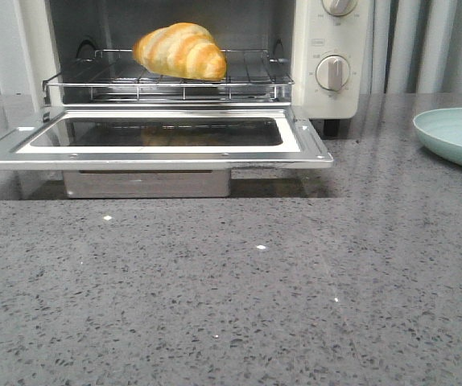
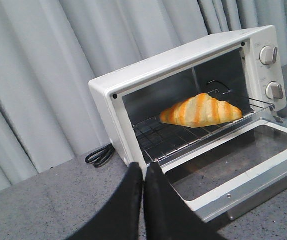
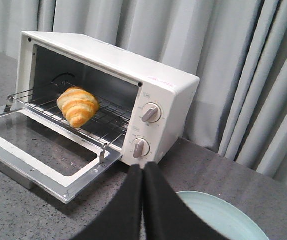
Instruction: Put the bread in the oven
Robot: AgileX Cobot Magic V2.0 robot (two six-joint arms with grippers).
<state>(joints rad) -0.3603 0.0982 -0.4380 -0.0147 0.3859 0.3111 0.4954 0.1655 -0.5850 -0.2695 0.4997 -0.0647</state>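
Note:
The bread (image 1: 179, 51), a golden-orange croissant with cream stripes, lies on the wire rack (image 1: 247, 76) inside the cream-white oven (image 1: 311, 48). The oven's glass door (image 1: 158, 137) hangs open and flat. The bread also shows in the left wrist view (image 2: 201, 111) and the right wrist view (image 3: 77, 106). My left gripper (image 2: 143, 167) is shut and empty, off the oven's left front corner. My right gripper (image 3: 143, 167) is shut and empty, off the oven's right front corner, below the lower knob (image 3: 140, 148). Neither gripper shows in the front view.
A pale green plate (image 1: 456, 137) sits on the grey speckled counter (image 1: 231, 289) at the right, also under my right gripper (image 3: 218, 217). A black power cord (image 2: 100, 155) lies coiled left of the oven. Grey curtains hang behind.

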